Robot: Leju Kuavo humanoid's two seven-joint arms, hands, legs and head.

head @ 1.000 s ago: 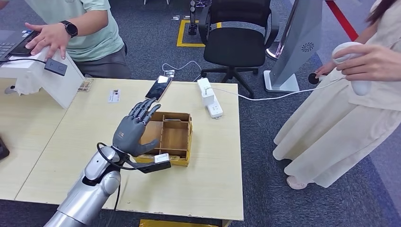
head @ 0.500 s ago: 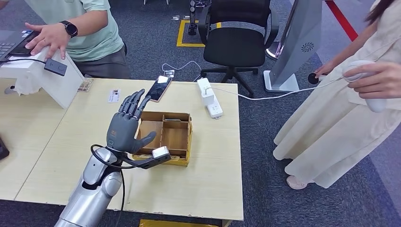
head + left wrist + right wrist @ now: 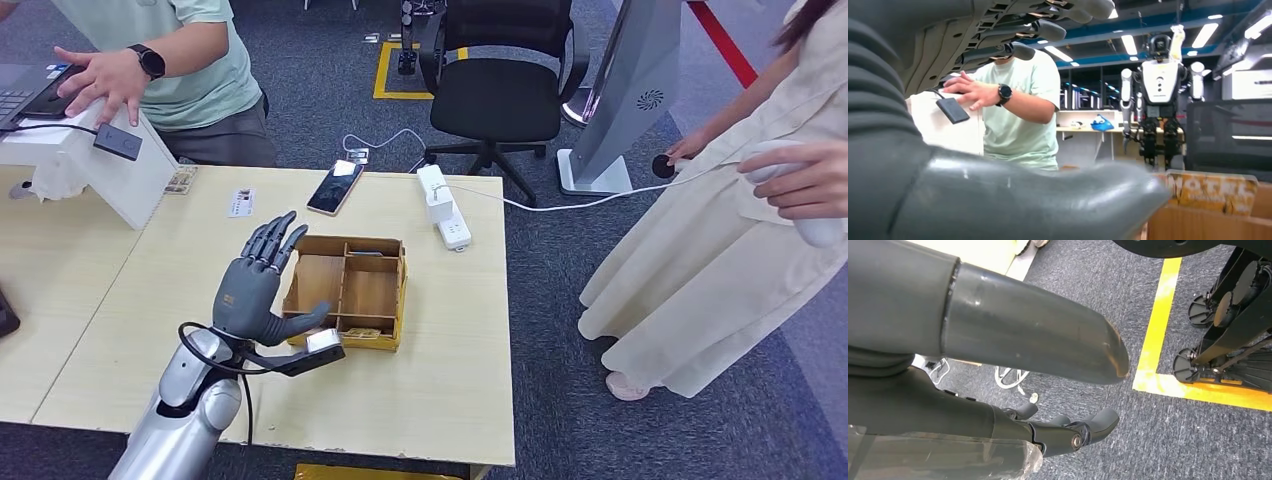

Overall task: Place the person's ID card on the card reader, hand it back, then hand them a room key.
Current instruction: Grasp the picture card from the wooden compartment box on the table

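ID card: small pale rectangle with dark print, flat on the bench, upper left of centre in the head view, near the white laptop stand. Left hand empty, fingers spread, beside the wooden tray. Right hand holds nothing, fingers loosely apart, over carpet

My head camera looks forward and down from high up, taking in my left hand above the table; my left wrist camera sits close behind that same hand, facing level past its fingers to the seated person both views share; my right wrist camera looks past the right hand down at carpet.
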